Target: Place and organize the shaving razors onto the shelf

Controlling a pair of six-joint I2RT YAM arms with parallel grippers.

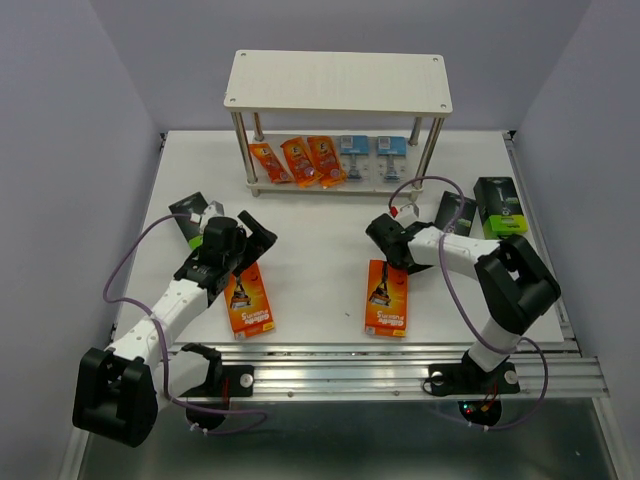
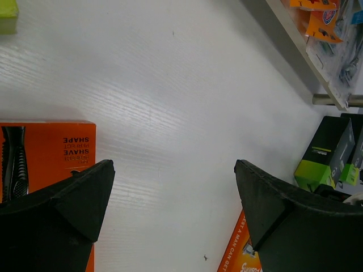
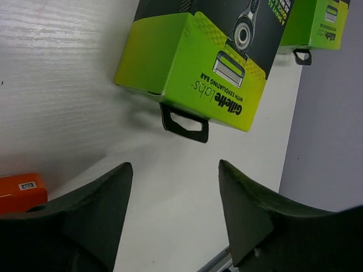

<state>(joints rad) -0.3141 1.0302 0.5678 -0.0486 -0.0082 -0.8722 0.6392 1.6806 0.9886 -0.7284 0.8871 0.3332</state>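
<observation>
Shelf [image 1: 338,82] at 12 o'clock of worktop [image 1: 320,235]. Lower board holds three orange packets [image 1: 297,160] and two blister packs [image 1: 370,155].
Left tool [image 2: 173,170] wide open, gripping nothing, over worktop beside orange box [image 1: 248,303] at 8 o'clock.
Right tool [image 3: 176,170] open, gripping nothing, near second orange box [image 1: 387,297] at 5 o'clock.
Two green boxes [image 1: 500,206] at 3 o'clock, third green box [image 1: 188,215] at 9 o'clock.

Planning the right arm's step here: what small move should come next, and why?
Probably ease the right gripper forward over the nearest black-and-lime box: its jaws stand apart and empty, pointed at that box, which lies on the table, not yet on the shelf.
</observation>
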